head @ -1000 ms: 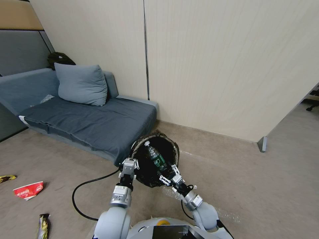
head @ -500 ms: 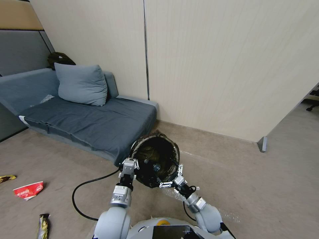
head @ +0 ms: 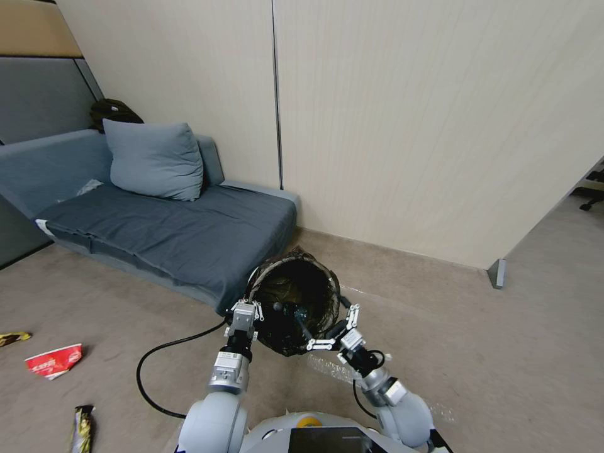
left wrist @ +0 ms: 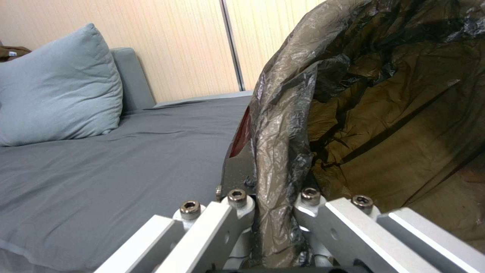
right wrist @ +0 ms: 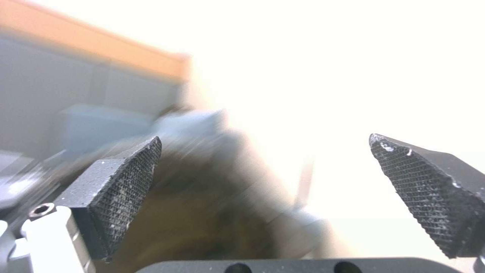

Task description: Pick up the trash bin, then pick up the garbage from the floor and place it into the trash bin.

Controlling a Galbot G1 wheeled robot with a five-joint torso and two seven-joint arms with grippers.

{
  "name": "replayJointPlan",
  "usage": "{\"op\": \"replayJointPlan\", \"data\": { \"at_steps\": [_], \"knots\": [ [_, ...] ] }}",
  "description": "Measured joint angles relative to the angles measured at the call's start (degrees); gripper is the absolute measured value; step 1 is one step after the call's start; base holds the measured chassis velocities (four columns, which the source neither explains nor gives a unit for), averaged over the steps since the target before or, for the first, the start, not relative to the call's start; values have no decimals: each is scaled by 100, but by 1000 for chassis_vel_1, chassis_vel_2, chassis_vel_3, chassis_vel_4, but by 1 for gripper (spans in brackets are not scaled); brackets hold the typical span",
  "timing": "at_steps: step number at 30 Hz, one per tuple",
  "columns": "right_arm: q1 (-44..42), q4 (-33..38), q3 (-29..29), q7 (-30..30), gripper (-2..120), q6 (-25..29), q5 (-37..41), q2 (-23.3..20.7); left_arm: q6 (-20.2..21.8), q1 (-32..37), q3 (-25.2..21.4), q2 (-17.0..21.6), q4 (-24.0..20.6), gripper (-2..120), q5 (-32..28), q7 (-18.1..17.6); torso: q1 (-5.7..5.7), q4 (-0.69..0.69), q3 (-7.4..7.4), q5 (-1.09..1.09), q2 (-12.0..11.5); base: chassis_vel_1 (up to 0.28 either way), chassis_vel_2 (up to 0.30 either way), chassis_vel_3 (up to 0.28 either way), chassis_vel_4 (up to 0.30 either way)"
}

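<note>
Beside the grey sofa (head: pixel 170 233), the trash bin (head: pixel 296 302) is held off the floor and tipped toward the robot — its black liner bag (left wrist: pixel 283 151) pinched at the rim by the left gripper (head: pixel 244 313). A bottle (head: pixel 296 313) seems to lie inside, though the dark interior makes it hard to be sure. Just right of the bin, the right gripper (head: pixel 335 327) has its fingers spread wide, empty. Well to the left, a red-and-white wrapper (head: pixel 54 361) and a dark snack-bar wrapper (head: pixel 82 428) lie on the carpet.
</note>
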Motion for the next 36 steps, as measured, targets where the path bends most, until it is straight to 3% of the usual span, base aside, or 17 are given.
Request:
{"op": "replayJointPlan", "data": {
  "at_steps": [10, 17, 25, 27, 30, 36],
  "knots": [
    [-163, 598, 448, 1251, 100, -472, 161, 343, 0, 0, 0, 0, 0, 1, 0, 0, 0, 0, 0, 0, 0, 0, 0, 0, 0],
    [-224, 589, 610, 1633, 100, -579, 104, 519, 0, 0, 0, 0, 0, 1, 0, 0, 0, 0, 0, 0, 0, 0, 0, 0, 0],
    [-324, 476, 651, 1702, 100, -543, 64, 589, 1, 194, 216, 112, -2, 1, 33, 1, 0, 1, 0, 0, 0, 0, 0, 0, 0],
    [-324, 471, 662, 1705, 100, -543, 65, 589, -1, 322, 387, 189, -7, 1, 76, 1, 0, -1, 0, -1, 0, 0, 0, 0, 0],
    [-293, 440, 666, 1729, 100, -556, 68, 586, 0, 839, 1029, 487, -6, 1, 135, 97, 0, -1, 0, -2, 0, 0, 0, 0, 0],
    [-294, 433, 657, 1761, 100, -625, 31, 585, -6, 881, 1087, 520, -1, 1, 114, 191, 0, -1, 0, -1, 0, 0, 0, 0, 0]
  ]
}}
